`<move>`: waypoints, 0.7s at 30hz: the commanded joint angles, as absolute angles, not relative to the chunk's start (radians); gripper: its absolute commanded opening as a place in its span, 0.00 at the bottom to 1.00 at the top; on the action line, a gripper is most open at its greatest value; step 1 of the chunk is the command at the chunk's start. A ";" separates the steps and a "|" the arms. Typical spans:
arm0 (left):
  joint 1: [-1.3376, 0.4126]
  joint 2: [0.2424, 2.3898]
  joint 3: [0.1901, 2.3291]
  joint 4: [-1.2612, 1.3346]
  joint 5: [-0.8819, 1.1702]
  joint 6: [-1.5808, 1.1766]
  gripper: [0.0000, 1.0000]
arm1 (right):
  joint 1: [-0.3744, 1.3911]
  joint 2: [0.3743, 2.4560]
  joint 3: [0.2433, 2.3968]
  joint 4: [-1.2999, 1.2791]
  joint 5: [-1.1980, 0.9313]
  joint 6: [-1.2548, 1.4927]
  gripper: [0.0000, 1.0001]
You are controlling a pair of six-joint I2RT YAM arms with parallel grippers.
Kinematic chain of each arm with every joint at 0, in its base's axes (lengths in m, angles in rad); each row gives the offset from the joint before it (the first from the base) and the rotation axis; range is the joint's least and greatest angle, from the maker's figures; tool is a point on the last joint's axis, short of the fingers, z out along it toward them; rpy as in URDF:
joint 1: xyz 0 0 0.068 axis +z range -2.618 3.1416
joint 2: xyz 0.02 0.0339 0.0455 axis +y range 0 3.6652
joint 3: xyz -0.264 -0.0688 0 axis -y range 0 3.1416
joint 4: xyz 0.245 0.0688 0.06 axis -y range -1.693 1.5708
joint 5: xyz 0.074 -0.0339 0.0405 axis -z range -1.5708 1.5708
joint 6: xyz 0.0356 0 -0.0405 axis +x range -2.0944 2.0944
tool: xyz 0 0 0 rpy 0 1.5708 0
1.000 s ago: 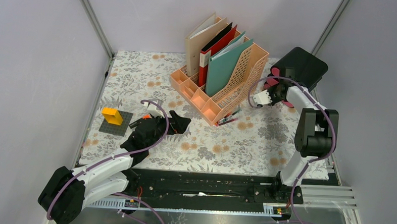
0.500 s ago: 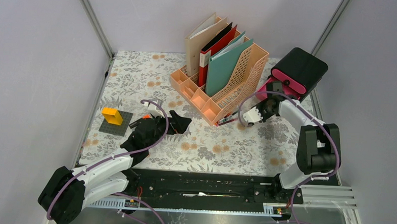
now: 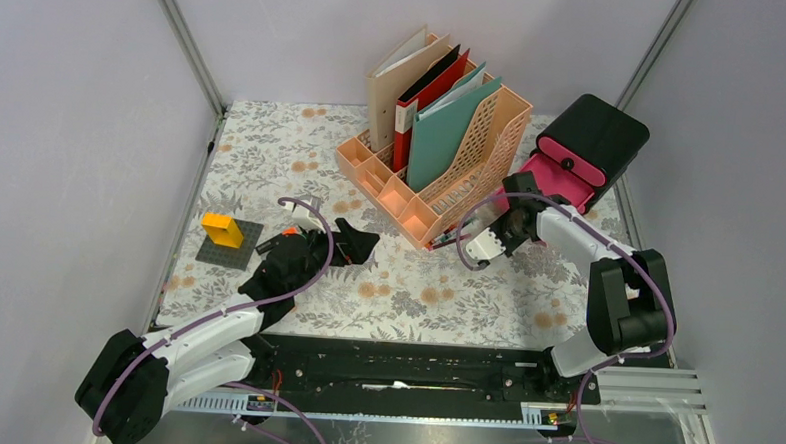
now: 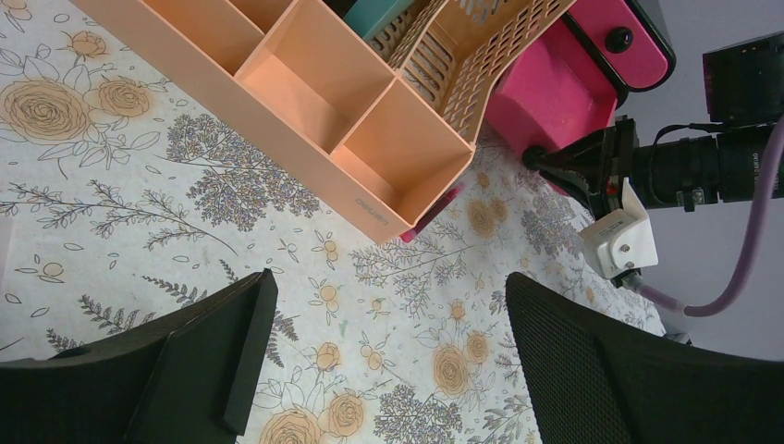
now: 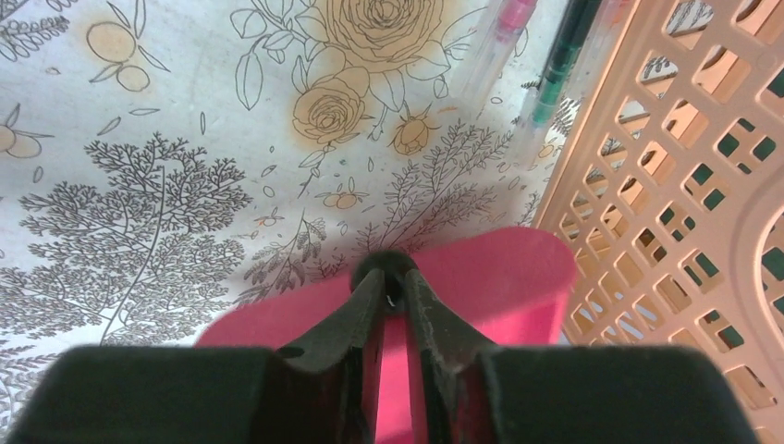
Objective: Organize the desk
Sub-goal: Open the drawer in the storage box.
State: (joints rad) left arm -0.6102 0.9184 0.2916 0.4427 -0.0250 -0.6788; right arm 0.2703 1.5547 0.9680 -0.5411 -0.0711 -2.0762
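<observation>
Counter [image 3: 272, 147]: is stretching, flower-printed, between the grey walls [image 3: 73, 118].
File rack [image 3: 440, 189]: is standing at the back middle, holding folders [image 3: 438, 134].
Pink drawer [image 3: 561, 179]: is sticking out of the black box [image 3: 598, 131] on the right.
Left end effector [image 3: 353, 245]: is hovering with jaws wide apart, holding nothing.
Right end effector [image 5: 388, 287]: is pinching the drawer's small dark knob [image 5: 382, 262].
Pens [image 5: 504, 28]: are lying just beside the rack.

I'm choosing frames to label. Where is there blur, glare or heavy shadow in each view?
Top view: even light, soft shadows, sharp; one rack compartment glows brighter. Left wrist: desk and rack crisp, the open left claw featureless black. Right wrist: desk print crisp, pens slightly soft, right claw pinching the pink drawer, its near end blurred.
</observation>
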 commanded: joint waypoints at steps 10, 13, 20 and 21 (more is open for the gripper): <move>-0.604 0.914 0.295 0.504 -0.019 -0.669 0.99 | 0.201 1.527 1.032 -0.554 -0.028 -2.069 0.18; -0.604 0.924 0.297 0.513 -0.013 -0.671 0.99 | 0.198 1.521 1.079 -0.627 -0.089 -2.016 0.25; -0.604 0.921 0.299 0.512 -0.010 -0.670 0.99 | 0.197 1.476 1.232 -0.799 -0.331 -1.761 0.52; -0.604 0.919 0.297 0.510 -0.011 -0.671 0.99 | 0.196 1.467 1.249 -0.797 -0.345 -1.705 0.55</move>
State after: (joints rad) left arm -0.6094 0.9264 0.2916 0.4507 -0.0219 -0.6785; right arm 0.2016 1.5360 1.1595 -0.7029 -0.1970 -1.9110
